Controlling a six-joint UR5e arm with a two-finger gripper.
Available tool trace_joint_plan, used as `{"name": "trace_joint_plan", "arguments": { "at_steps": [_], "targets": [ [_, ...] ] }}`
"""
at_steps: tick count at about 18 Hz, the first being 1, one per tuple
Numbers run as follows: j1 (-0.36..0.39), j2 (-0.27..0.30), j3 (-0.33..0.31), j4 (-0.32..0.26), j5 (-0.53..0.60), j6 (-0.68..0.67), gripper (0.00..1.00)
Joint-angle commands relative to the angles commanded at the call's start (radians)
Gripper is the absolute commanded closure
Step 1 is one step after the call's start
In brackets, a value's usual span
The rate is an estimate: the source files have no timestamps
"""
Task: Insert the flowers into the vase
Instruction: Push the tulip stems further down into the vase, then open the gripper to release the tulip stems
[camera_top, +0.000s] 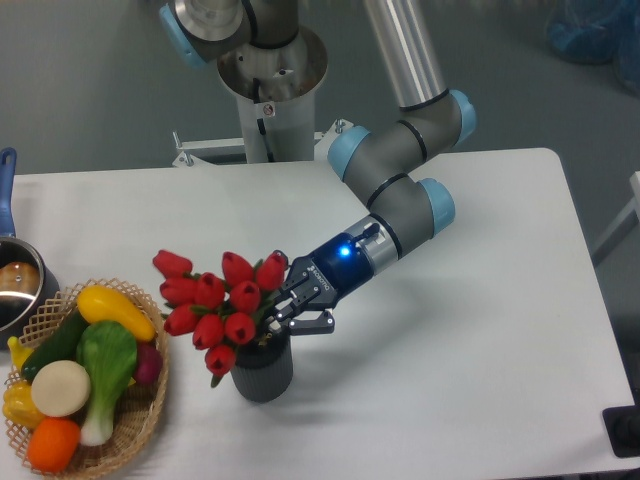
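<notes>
The flowers (222, 305), a bunch of glossy red tulips, stand with their stems in the mouth of the vase (263, 376), a short dark grey ribbed cylinder at the table's front centre. The bunch leans out to the left over the vase rim. My gripper (293, 308) reaches in from the right, just above the vase's right rim and beside the stems. Its fingers stand only slightly open, and the stems themselves are mostly hidden behind blooms and fingers.
A wicker basket (152, 400) of toy vegetables and fruit sits at the front left, close to the blooms. A steel pot (14, 288) with a blue handle is at the left edge. The arm's base column (268, 95) rises behind the table.
</notes>
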Motion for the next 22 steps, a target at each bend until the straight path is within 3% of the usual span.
{"name": "trace_joint_plan", "arguments": {
  "at_steps": [4,8,10,12,13,16,22],
  "targets": [
    [0.003,0.0,0.0,0.0,0.0,0.002,0.65],
    [0.006,0.0,-0.002,0.0,0.0,0.025,0.51],
    [0.012,0.0,-0.002,0.002,-0.002,0.026,0.34],
    [0.028,0.002,0.008,0.003,-0.003,0.034,0.04],
    [0.032,0.002,0.012,0.003,-0.003,0.029,0.0],
    [0.046,0.008,0.015,0.003,-0.005,0.034,0.0],
    [0.124,0.028,0.084,0.005,0.002,0.035,0.0]
  ]
}}
